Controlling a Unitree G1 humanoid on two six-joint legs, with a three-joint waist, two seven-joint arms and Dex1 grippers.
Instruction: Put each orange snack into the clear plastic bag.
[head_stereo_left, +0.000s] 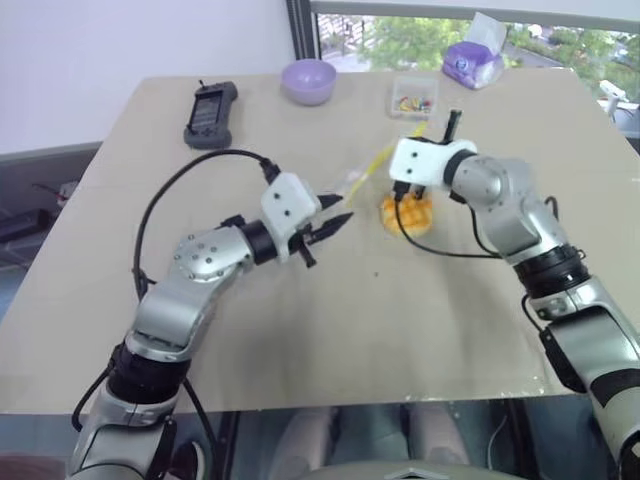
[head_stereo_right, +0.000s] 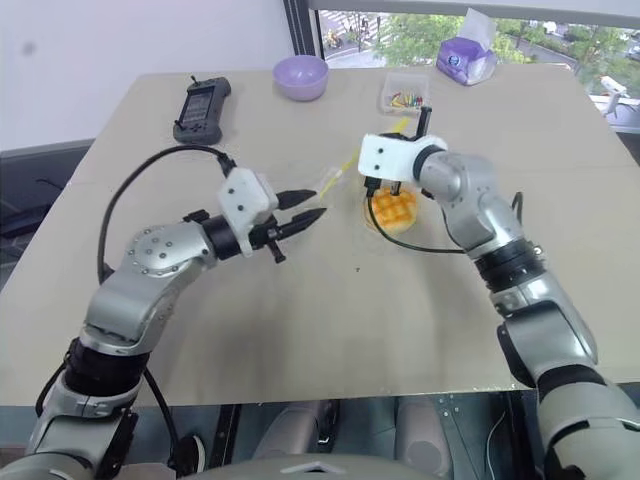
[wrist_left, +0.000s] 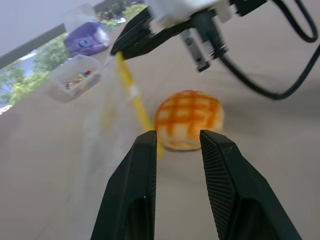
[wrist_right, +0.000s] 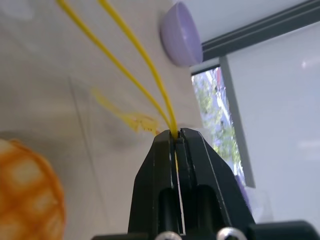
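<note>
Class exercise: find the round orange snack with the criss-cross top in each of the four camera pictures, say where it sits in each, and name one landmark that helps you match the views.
Left eye view: orange snack on the table, right of centre, under the right arm.
Right eye view: just right of centre.
Left wrist view: centre, beyond the two black fingers.
Right wrist view: lower left corner.
Shared landmark: the bag's yellow strip beside it.
</note>
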